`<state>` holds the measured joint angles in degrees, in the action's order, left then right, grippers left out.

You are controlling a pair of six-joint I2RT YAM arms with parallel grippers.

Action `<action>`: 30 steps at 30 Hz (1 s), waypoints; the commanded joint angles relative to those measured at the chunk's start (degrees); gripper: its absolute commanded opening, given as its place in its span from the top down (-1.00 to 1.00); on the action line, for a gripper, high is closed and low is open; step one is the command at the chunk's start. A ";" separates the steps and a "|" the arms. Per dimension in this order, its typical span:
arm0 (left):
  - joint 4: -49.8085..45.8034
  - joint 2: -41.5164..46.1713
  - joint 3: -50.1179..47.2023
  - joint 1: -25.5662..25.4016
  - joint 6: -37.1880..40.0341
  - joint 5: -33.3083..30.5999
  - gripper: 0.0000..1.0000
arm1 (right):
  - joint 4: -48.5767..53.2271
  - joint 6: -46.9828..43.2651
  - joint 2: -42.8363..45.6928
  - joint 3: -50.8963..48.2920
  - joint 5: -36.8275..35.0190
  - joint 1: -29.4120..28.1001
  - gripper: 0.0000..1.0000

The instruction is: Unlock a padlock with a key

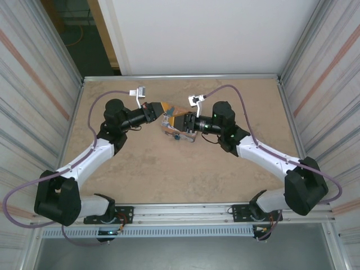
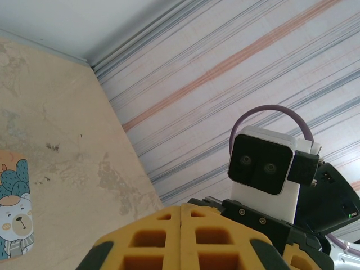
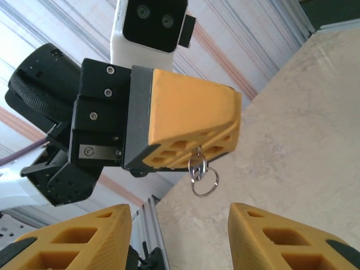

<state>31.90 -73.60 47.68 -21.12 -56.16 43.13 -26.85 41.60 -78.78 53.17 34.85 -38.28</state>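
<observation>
At mid-table, we have the key in hand and the lock not yet met.
Our left gripper [image 2: 180,219] is closed on the key [image 3: 196,160]: the head pokes out below the pressed yellow fingers and its ring [image 3: 205,183] hangs free. Our right gripper [image 3: 180,225] faces it with fingers well apart and nothing between them. The padlock [image 1: 176,136] looks to be the small blue speck hanging on the near side of the box [image 2: 14,222], just below the right gripper in the top view; it is too small for us to tell how its keyhole lies. We judge this the step before insertion. Next, the right gripper would need to close on the key and take it over from the left gripper. The key blade is hidden in the fingers and may need regripping.
</observation>
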 commanded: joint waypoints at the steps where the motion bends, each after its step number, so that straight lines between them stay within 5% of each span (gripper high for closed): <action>1: 1.75 0.48 0.12 -0.24 1.36 1.36 1.00 | -2.24 0.67 -1.40 2.89 1.35 -0.39 0.08; 30: 4.07 0.57 -1.28 -0.48 0.35 1.69 1.00 | -3.91 3.40 -7.43 6.07 0.57 -1.01 0.65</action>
<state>33.21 -73.60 47.11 -21.23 -56.18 43.72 -29.52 44.38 -85.41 57.47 34.81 -38.94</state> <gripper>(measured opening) 0.063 0.185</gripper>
